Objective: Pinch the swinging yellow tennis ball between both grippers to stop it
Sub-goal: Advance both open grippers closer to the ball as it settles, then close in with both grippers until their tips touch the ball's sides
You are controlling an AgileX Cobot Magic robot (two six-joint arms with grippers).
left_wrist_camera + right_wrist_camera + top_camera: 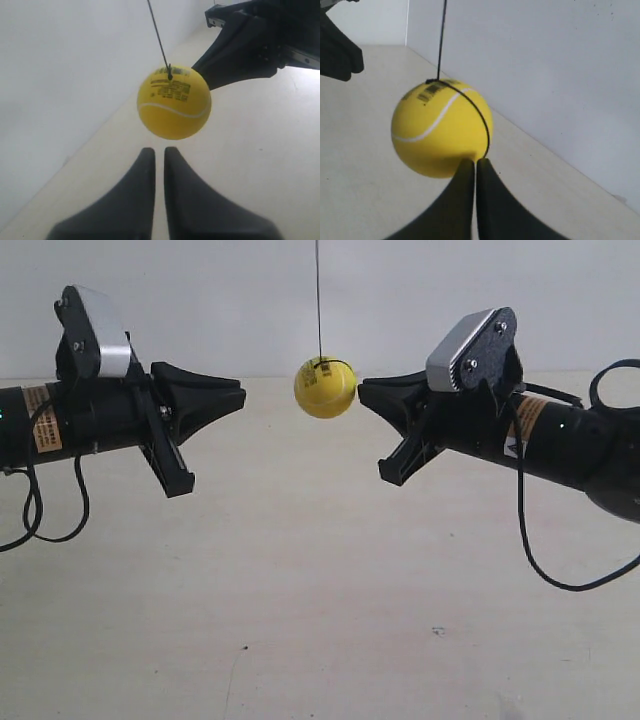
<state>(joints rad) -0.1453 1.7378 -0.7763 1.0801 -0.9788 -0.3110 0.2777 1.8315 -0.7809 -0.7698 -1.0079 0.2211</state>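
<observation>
The yellow tennis ball hangs by its string at upper centre, clear above the surface; the right end effector, closed and empty, touches its edge; the left end effector (closed to a slit, empty) leaves a gap.

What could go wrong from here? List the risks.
1. Only the right gripper appears to touch the yellow tennis ball. The left gripper is apart from it, so a one-sided push could send it swinging away.
2. Both shut tips are narrow and the ball is round, so it may slip sideways on its string.
</observation>
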